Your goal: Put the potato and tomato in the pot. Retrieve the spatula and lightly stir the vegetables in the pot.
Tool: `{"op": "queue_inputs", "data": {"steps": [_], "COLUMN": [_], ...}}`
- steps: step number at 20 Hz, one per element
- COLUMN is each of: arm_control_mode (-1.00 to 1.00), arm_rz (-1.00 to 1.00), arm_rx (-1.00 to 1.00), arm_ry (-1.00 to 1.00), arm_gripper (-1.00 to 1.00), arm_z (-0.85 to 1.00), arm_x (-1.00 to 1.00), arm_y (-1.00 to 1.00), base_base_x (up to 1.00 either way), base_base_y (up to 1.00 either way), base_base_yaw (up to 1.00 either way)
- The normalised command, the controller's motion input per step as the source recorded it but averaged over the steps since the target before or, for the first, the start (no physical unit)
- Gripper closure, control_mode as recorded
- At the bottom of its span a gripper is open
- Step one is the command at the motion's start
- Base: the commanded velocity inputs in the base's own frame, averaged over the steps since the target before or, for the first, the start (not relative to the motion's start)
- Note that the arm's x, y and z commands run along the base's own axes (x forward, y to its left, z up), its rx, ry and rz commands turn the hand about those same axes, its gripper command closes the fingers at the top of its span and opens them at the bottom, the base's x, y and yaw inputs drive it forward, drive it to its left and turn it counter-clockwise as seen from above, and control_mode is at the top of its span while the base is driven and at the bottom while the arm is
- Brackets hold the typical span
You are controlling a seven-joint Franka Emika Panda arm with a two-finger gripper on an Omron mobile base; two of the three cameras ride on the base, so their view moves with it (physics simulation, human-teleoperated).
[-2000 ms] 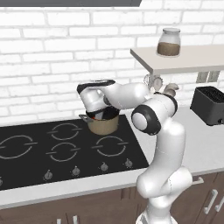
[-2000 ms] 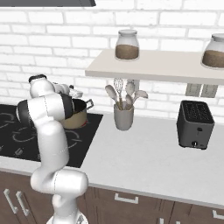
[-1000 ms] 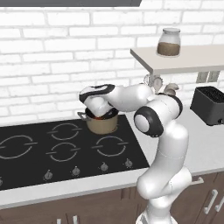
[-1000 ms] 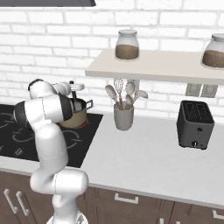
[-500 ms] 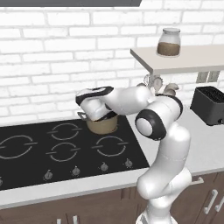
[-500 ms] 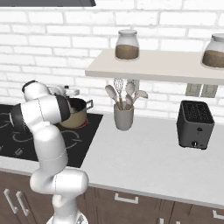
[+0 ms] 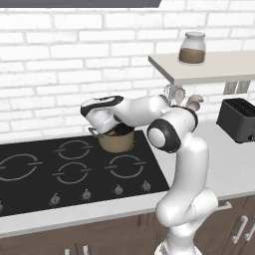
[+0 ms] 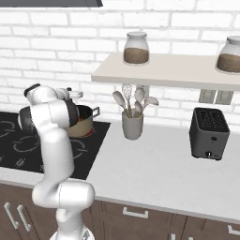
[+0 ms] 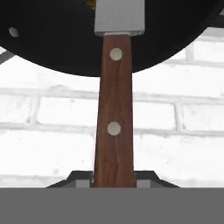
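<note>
The pincer (image 9: 113, 177) is shut tight on the spatula (image 9: 114, 100). In the hand view the brown wooden handle with two small silver dots runs up from between the two dark tips. Its flat grey metal blade goes over the dark rim and into the black inside of the pot (image 9: 52, 39). A tiny bit of green and red shows next to the top of the blade, too small to tell what it is.

In the left base view the tan pot (image 7: 116, 140) sits on the black stove (image 7: 74, 172), at the stove's back right corner, close to the brick wall. The white arm bends over it and the hand is right above the pot. A little red-orange shows inside the pot at its rim, which looks like the tomato (image 7: 121, 132).

In the right base view the pot (image 8: 83, 123) is partly hidden behind the arm. One grey loop handle sticks out toward the grey cup of spoons (image 8: 132, 123), which stands on the desk (image 8: 178, 173) just beside the stove. A black toaster (image 8: 209, 133) stands farther right, near the back edge of the desk.
</note>
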Motion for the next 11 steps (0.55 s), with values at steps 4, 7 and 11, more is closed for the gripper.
{"op": "queue_inputs", "data": {"steps": [4, 7, 11], "arm_control_mode": [-1.00, -1.00, -1.00], "arm_rz": [0.00, -0.02, -0.02], "arm_rx": [-0.12, -0.09, 0.02], "arm_ry": [-0.47, -0.25, -0.02], "arm_gripper": [1.00, 1.00, 1.00], "arm_z": [-1.00, -1.00, -1.00], "arm_x": [0.10, -0.08, -0.47], "arm_y": [0.00, 0.00, 0.00], "base_base_x": [0.00, 0.00, 0.00], "base_base_y": [0.00, 0.00, 0.00], "base_base_yaw": [0.00, 0.00, 0.00]}}
